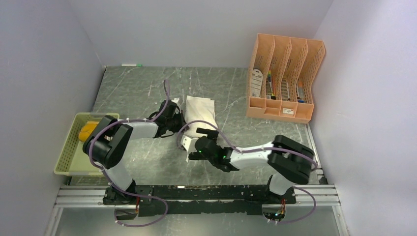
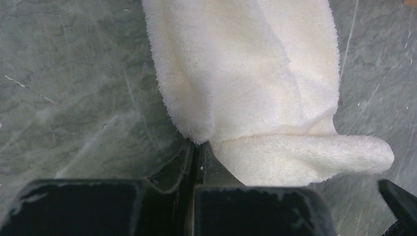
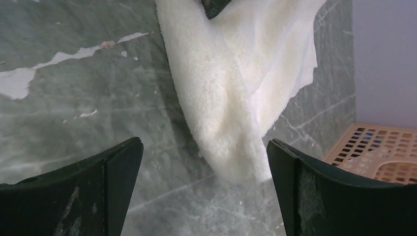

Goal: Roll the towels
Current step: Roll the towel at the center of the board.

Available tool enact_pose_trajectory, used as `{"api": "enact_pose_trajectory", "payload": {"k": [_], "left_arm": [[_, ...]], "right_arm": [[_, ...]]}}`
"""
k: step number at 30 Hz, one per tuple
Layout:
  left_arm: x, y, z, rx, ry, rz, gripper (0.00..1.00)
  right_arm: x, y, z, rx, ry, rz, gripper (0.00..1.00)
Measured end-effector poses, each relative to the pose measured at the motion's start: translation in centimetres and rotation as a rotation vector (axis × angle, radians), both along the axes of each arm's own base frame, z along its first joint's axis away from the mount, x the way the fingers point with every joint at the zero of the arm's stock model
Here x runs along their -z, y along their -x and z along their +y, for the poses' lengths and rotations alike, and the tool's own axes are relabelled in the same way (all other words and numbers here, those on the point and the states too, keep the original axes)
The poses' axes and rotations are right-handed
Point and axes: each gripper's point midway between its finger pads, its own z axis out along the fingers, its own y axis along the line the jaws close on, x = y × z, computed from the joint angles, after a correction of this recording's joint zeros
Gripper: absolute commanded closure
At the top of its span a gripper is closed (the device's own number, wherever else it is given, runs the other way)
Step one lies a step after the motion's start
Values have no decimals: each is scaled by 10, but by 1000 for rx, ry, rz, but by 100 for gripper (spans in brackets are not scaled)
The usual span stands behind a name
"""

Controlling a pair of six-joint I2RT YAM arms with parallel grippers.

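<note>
Looks like just starting to roll the white towel [image 1: 200, 114], lying bunched in the middle of the surface [image 1: 142, 88]. Pinching 1 corner with the left fingers [image 2: 192, 160], shut tight on the cloth. Holding the right fingers [image 3: 120, 162] wide apart by its near end, with nothing in them. Next, probably: pull flat, then curl the near end over. Over in the green basket [image 1: 66, 157], 1 yellow-brown towel [image 1: 88, 131].

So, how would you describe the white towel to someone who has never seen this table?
Start at the peach file rack at the far right of the grey marbled table. Left of it, mid-table, is the cream-white towel, one end pinched by the left gripper. It is the only pale, fluffy cloth there; the yellow bundle sits apart in the green basket.
</note>
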Motion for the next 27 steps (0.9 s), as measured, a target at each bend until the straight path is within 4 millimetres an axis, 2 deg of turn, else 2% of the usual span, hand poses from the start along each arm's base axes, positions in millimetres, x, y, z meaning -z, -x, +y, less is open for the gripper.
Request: {"api": "enact_pose_trajectory", "payload": {"k": [3, 6, 8, 11, 21, 25, 27], "left_arm": [[0, 0, 0, 2, 1, 1, 93], [0, 0, 0, 5, 0, 0, 93], [0, 0, -1, 8, 0, -1, 93], [0, 0, -1, 11, 0, -2, 93], [0, 3, -4, 34, 11, 0, 93], [0, 4, -6, 47, 20, 5, 93], [0, 4, -6, 50, 23, 7, 93]], "right_arm": [[15, -11, 4, 8, 71, -39, 4], [13, -21, 13, 1, 74, -72, 12], [13, -27, 18, -6, 69, -79, 14], [15, -37, 18, -2, 69, -79, 17], [22, -58, 10, 5, 20, -49, 38], [28, -65, 10, -9, -1, -19, 42], [29, -69, 13, -21, -11, 0, 48]]}}
